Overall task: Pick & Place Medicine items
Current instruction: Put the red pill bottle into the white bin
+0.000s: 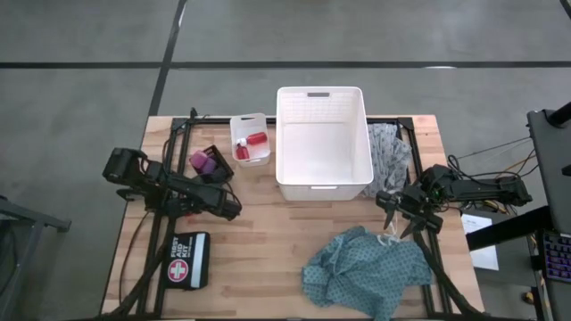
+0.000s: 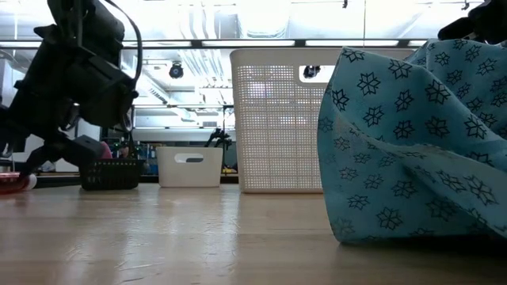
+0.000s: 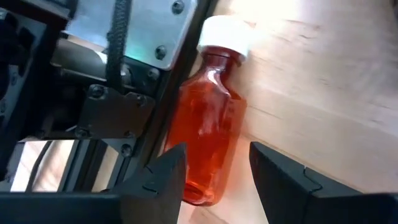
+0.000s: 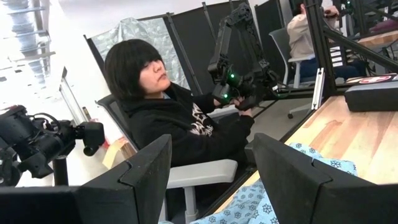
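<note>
A red bottle (image 3: 208, 118) with a white cap (image 3: 224, 38) lies on its side on the wood, against the dark metal frame. My left gripper (image 3: 216, 155) is closed on the bottle's bottom end. In the high view it (image 1: 230, 209) is left of the table's middle. More red bottles (image 1: 253, 143) lie in a small white bin (image 1: 239, 123). A purple piece (image 1: 205, 163) sits in a small black basket. My right gripper (image 1: 395, 221) is open and empty above the far edge of the teal cloth (image 1: 366, 272). The grey cloth (image 1: 389, 147) lies right of the big basket.
A big white basket (image 1: 323, 183) stands at the table's far middle. A black first aid pouch (image 1: 187, 259) lies near the left front. Bare wood lies between the two grippers. A person (image 4: 161, 112) sits in a chair beyond the table's front side.
</note>
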